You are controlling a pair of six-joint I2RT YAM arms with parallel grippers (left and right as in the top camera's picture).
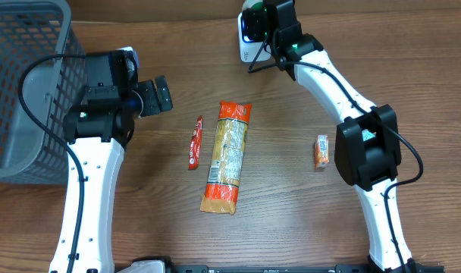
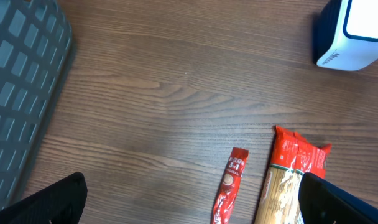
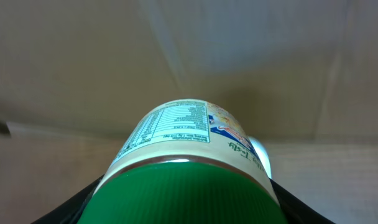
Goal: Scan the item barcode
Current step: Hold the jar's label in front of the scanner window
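The right gripper (image 3: 184, 200) is clamped on a jar (image 3: 176, 134). Its dark fingers (image 3: 74, 205) press against both sides just below the green ribbed lid (image 3: 183, 186). The jar lies lengthwise away from the wrist camera, lid end nearest. The cream label faces up, showing a table of fine print and a patch of coloured artwork at the right. A pale brown surface fills the view behind it.

From overhead part of the jar shows green at the top edge, beside the gripper. The right arm reaches to the far edge of the table, where the gripper sits just beside the white and blue scanner (image 1: 248, 34).

The left gripper (image 2: 192, 180) stands wide open and holds nothing, its two black fingers (image 2: 49, 202) showing at the lower corners of its wrist view. It hangs over bare wood just beside the grey mesh basket (image 1: 18, 76) at the table's left.

On the wooden table (image 1: 291, 212), a long orange pasta packet (image 1: 227, 155) lies near the middle. A thin red sachet (image 1: 195, 142) lies just to its left, not touching it. A small orange packet (image 1: 321, 152) lies well apart, close to the right arm.
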